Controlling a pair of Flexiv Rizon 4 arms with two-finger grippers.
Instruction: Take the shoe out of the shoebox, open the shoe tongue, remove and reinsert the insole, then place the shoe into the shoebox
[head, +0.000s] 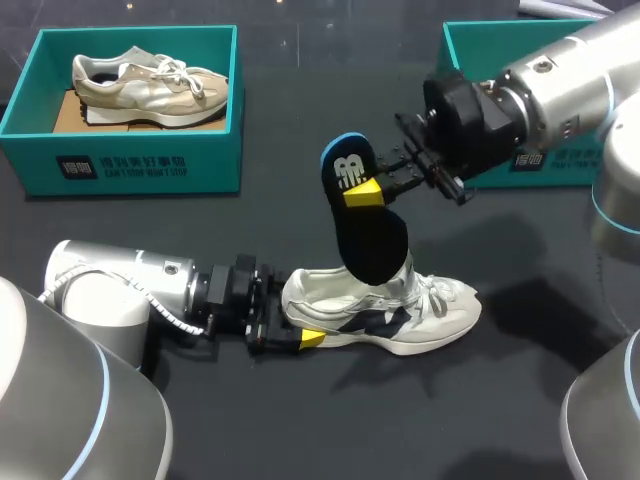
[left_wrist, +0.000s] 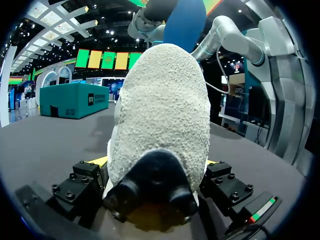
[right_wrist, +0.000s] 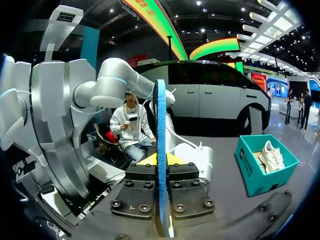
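The white shoe (head: 440, 305) with dark blue marks stands on its sole on the table, toe pointing right. The black insole (head: 370, 240) with a blue edge is out of it, held in the air above it by the right gripper. The teal shoebox (head: 215, 165) sits open, well apart, far left.

place: exhibition hall, a robot demo stand on a show floor.
roof: high dark ceiling, white trusses (left_wrist: 55, 17), rows of small spotlights.
screens: large green and yellow display panels (left_wrist: 107, 60); a curved coloured banner (right_wrist: 150, 20) overhead.
floor: white van (right_wrist: 220, 100) parked indoors.
desk: dark desk (head: 300, 430) carrying a teal shoebox (head: 130, 165) with a beige shoe (head: 150, 85) inside.
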